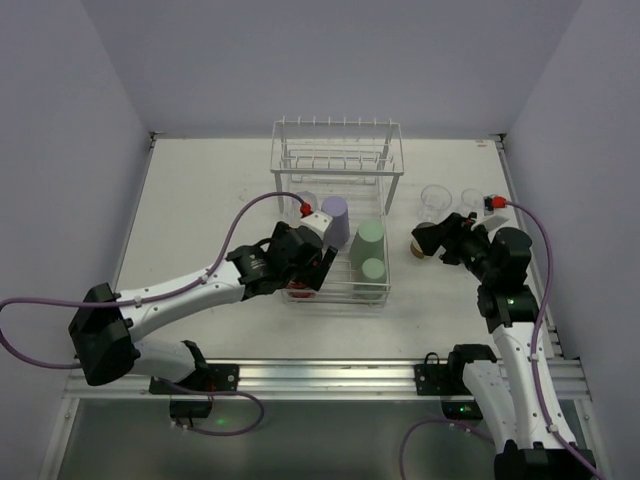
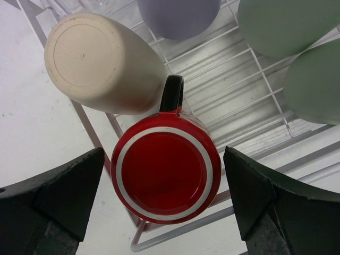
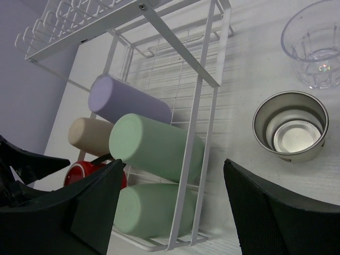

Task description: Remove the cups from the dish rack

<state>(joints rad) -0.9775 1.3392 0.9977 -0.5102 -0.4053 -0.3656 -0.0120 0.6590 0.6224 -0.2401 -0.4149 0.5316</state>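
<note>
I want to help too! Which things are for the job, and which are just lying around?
For the job: dish rack, red mug, tan cup, lavender cup, two green cups.
Just lying around, already out on the table: steel cup, two clear glasses.

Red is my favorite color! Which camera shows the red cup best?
The left wrist view: the red cup fills the middle, bottom toward the camera, black handle showing, inside the open left gripper. The right wrist view shows only a red sliver; the top view mostly hides it under that gripper.
</note>
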